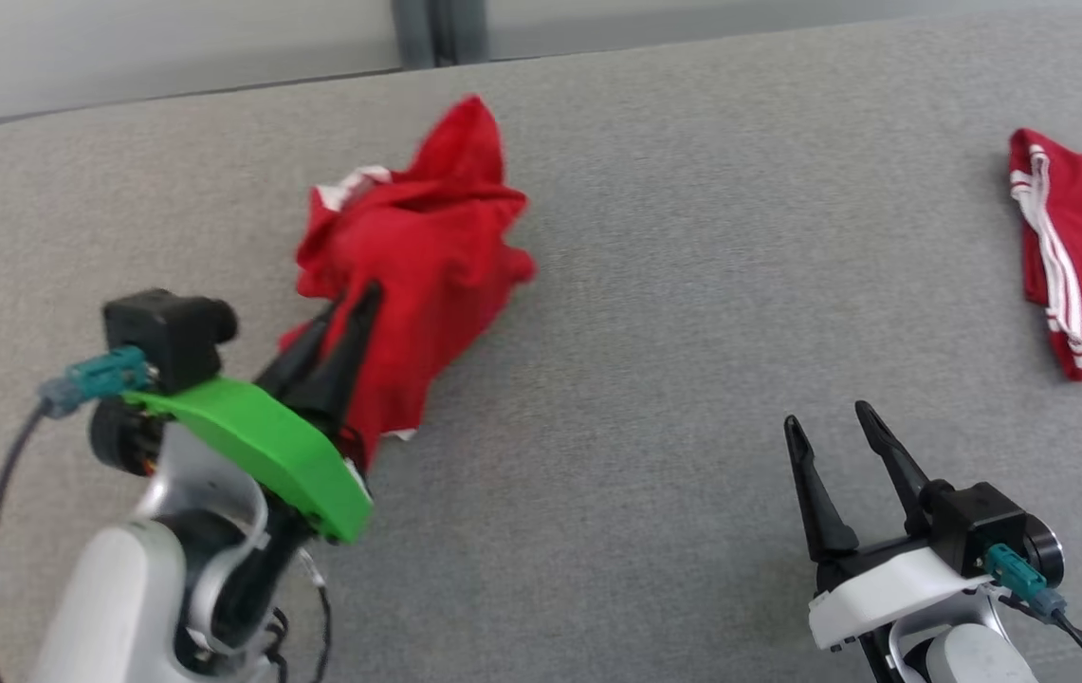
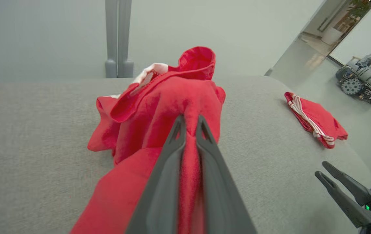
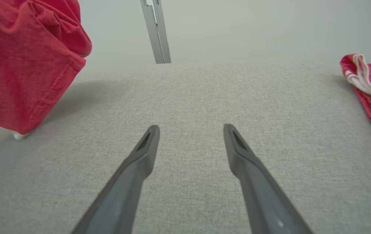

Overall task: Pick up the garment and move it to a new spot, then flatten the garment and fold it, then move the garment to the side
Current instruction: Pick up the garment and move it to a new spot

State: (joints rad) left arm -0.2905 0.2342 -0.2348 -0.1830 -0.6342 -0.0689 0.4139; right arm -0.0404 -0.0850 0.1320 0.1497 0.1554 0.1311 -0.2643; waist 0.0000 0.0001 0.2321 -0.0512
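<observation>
Left gripper (image 2: 191, 119): pinched shut on a fold of the red garment (image 1: 427, 247) | Right gripper (image 1: 830, 415): wide open, empty, low over the grey table (image 1: 654, 285) | Garment: crumpled, hanging in the air, left of the table's middle | Risk: thin fold may slip free in the air; trailing cloth could swing and bunch worse.

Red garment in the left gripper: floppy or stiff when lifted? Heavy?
Probably floppy: the red garment is bunched in soft folds and droops around the left gripper. Likely light: a thin pinch of cloth seems enough to hold it. It is unlikely to drag, since its lower edge looks to hang clear of the grey surface.
</observation>
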